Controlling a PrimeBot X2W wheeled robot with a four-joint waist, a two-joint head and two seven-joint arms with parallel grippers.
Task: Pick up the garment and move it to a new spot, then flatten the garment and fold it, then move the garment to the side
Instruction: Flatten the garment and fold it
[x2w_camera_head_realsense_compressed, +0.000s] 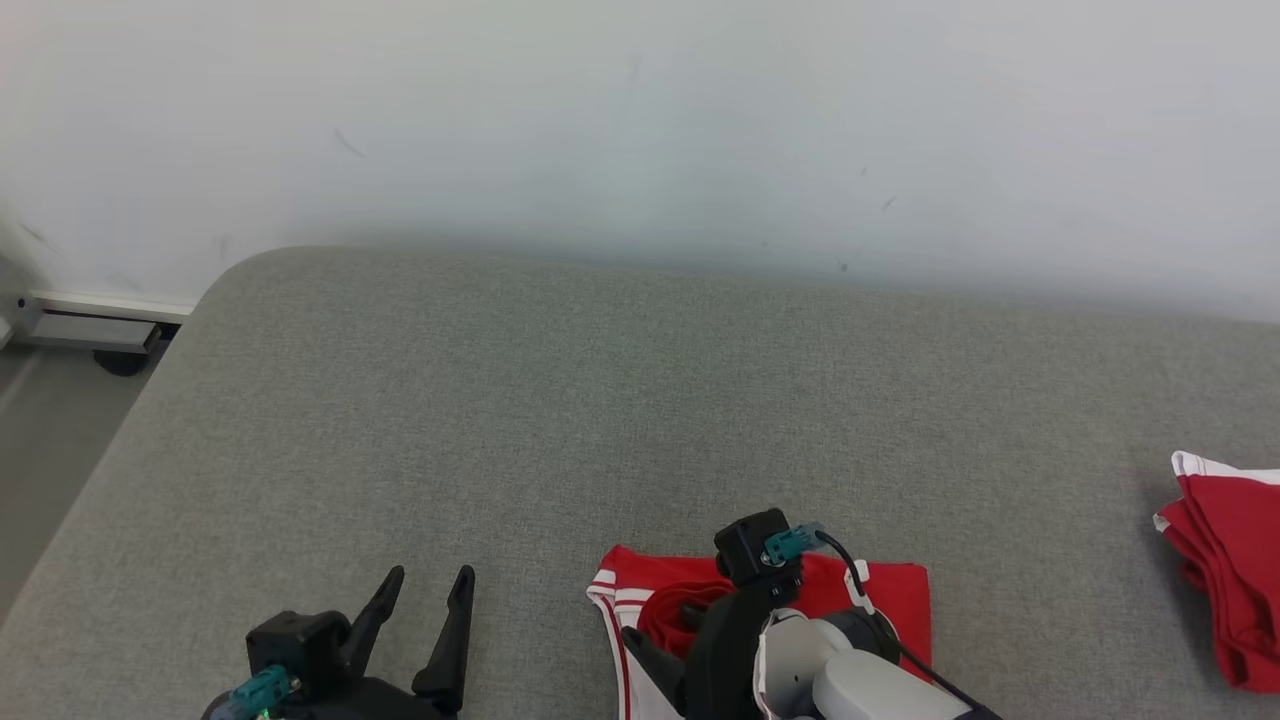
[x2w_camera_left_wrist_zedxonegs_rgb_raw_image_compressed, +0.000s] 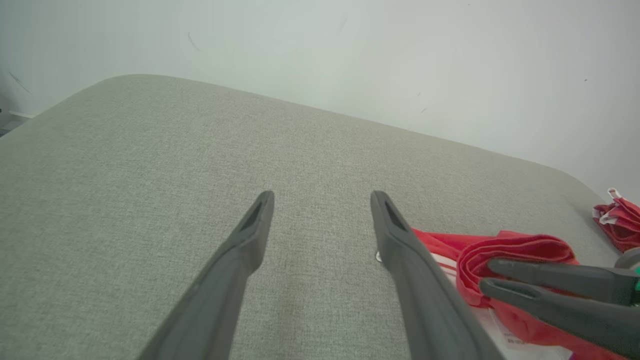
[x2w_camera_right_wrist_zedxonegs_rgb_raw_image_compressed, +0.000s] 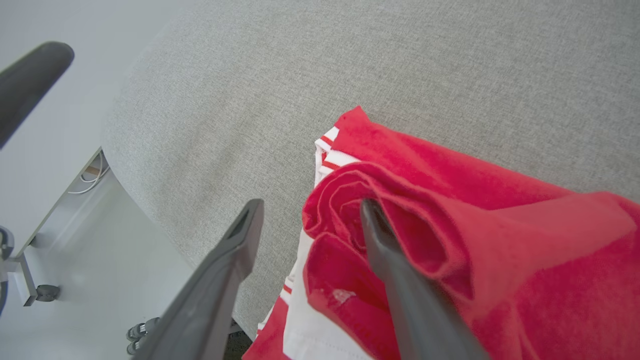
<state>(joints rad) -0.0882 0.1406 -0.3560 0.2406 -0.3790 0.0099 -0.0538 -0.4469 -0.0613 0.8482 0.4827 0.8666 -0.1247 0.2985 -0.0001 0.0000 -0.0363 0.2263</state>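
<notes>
The garment (x2w_camera_head_realsense_compressed: 890, 600) is red with white stripes and lies loosely folded on the grey cushioned surface (x2w_camera_head_realsense_compressed: 620, 400), close to its near edge. My right gripper (x2w_camera_head_realsense_compressed: 665, 640) hangs over the garment's left end. In the right wrist view this gripper (x2w_camera_right_wrist_zedxonegs_rgb_raw_image_compressed: 310, 207) is open: one finger sits in a rolled fold of the garment (x2w_camera_right_wrist_zedxonegs_rgb_raw_image_compressed: 500, 225), the other stands off the cloth over the grey surface. My left gripper (x2w_camera_head_realsense_compressed: 430, 580) rests open at the lower left, to the left of the garment, with nothing between its fingers. The left wrist view shows the left gripper (x2w_camera_left_wrist_zedxonegs_rgb_raw_image_compressed: 322, 197), the garment (x2w_camera_left_wrist_zedxonegs_rgb_raw_image_compressed: 520, 247) and the right gripper (x2w_camera_left_wrist_zedxonegs_rgb_raw_image_compressed: 487, 276).
A second red cloth with white trim (x2w_camera_head_realsense_compressed: 1225, 570) lies bunched at the far right of the surface. A pale wall (x2w_camera_head_realsense_compressed: 640, 120) stands behind. The surface rounds off at the left, with floor and a metal frame (x2w_camera_head_realsense_compressed: 90, 330) beyond.
</notes>
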